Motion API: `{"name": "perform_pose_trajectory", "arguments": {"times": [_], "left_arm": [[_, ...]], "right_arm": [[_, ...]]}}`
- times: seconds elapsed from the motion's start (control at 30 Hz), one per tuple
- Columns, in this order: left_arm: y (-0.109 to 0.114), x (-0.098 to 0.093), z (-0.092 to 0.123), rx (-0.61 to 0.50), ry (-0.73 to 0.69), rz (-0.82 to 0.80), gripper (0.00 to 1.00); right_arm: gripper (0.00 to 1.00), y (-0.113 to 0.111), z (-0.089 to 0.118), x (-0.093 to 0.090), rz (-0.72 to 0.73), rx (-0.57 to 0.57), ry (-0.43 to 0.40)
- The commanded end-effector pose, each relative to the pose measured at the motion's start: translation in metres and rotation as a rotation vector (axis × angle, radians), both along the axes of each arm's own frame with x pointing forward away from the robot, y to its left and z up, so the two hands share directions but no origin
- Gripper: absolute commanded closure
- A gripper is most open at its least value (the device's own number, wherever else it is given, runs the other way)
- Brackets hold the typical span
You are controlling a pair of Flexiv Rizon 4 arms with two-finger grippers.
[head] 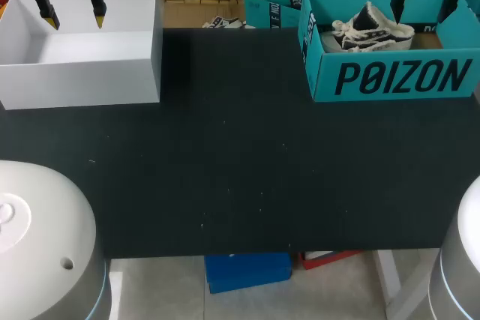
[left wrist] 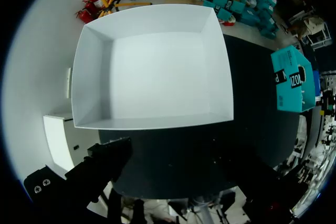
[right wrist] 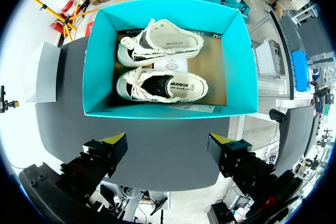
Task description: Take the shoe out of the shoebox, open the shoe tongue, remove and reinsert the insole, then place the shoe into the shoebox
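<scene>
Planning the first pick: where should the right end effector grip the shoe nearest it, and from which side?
Probably take the nearer shoe across its midfoot, behind the laces, coming straight down: the shoebox walls block the sides, it lies along the near wall, and the right end effector hangs overhead.

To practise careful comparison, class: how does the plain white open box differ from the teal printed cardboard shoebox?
The white box is plain; the teal shoebox carries dark lettering. The white box shows only its bare floor; the teal shoebox holds two black-and-white canvas shoes. The white box sits at the black table's far left, the teal shoebox at its far right. Both are open-topped and rectangular.
</scene>
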State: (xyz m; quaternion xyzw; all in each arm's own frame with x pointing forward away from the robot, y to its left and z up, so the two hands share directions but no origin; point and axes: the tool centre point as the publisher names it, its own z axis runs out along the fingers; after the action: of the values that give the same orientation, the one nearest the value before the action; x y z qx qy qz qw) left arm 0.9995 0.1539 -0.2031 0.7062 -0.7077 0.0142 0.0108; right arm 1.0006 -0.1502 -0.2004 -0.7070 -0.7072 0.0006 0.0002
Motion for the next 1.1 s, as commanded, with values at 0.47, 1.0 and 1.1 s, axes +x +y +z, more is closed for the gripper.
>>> {"name": "perform_pose_trajectory", "arguments": {"times": [0.47, 1.0, 1.1], "left_arm": [[0.0, -0.001, 0.001, 0.003, -0.001, 0.001, 0.0], [0.0, -0.001, 0.001, 0.003, -0.001, 0.001, 0.0], [0.0, -0.001, 0.001, 0.003, -0.001, 0.001, 0.0]], "right_arm": [[0.0, 0.0, 0.0, 0.0, 0.0, 0.0, 0.0], [0.0, 0.014, 0.005, 0.009, 0.388, 0.002, -0.008], [0.0, 0.013, 0.009, 0.01, 0.601, 0.026, -0.01]]}}
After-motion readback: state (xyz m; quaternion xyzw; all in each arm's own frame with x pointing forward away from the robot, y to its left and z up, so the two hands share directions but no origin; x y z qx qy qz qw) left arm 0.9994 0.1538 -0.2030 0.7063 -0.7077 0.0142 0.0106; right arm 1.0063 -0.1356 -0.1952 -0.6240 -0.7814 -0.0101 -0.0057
